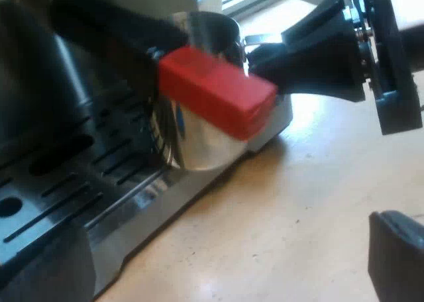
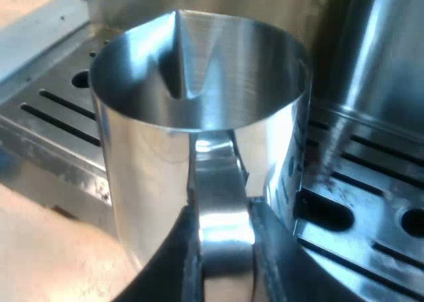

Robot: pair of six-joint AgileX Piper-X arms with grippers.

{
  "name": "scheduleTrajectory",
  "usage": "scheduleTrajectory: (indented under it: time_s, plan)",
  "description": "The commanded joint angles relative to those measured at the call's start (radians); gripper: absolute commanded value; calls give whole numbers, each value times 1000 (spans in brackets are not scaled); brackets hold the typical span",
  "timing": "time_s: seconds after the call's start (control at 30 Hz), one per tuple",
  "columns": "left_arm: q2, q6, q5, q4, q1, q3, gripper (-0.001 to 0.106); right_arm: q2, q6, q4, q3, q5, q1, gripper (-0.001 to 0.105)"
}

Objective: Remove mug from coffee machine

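Object: mug (image 2: 146,163), polished steel, spouted, open top; what shows of the inside looks empty. It stands upright on the espresso machine's slotted drip tray (image 2: 358,183), close to the tray's outer edge where it meets the surface (image 1: 278,216), near a corner of the tray. The holder's red handle end (image 1: 218,90) sits close by the mug; whether it overhangs the rim cannot be told.

Arms: the right gripper (image 2: 222,252) has its fingers (image 2: 182,269) narrow, pinching the mug's flat strip handle from both sides, low on the strip. The left gripper (image 1: 218,269) has its fingers wide apart, holding nothing, over the surface beside the tray.

Handling, judged: rigid, thin-walled, light if empty, not fragile. Polished metal is slippery. A pinch on the narrow strip may let the body swing or twist. The handle is the sensible hold; lift gently, level, minding the red end.
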Motion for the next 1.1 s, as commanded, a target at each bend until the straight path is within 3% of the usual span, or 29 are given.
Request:
scheduleTrajectory:
  time_s: [0.03, 0.1, 0.37, 0.63, 0.73, 0.8, 0.9, 1.1]
  plan:
    - [0, -7, 7, 85, -5, -55, 85, -107, 12, 109, -2, 29, 13, 0]
    - [0, -2, 7, 145, -5, -89, 85, -166, 54, 188, -2, 35, 13, 0]
    - [-2, -2, 10, 242, -5, -190, 85, -365, 81, 438, -2, 85, 61, 0]
    - [-2, 5, 97, 278, -5, -251, 85, -547, 159, 680, -2, 252, 165, 0]
    - [-2, 5, 115, 278, -19, -260, 85, -622, 214, 755, -2, 374, 195, 0]
    - [-2, 15, 119, 278, -72, -261, 85, -668, 238, 798, -2, 464, 208, 0]
    - [-2, 62, 118, 278, -141, -261, 85, -709, 238, 836, -2, 513, 209, 0]
    - [-2, 64, 102, 275, -213, -259, 85, -723, 241, 859, 9, 604, 202, 0]
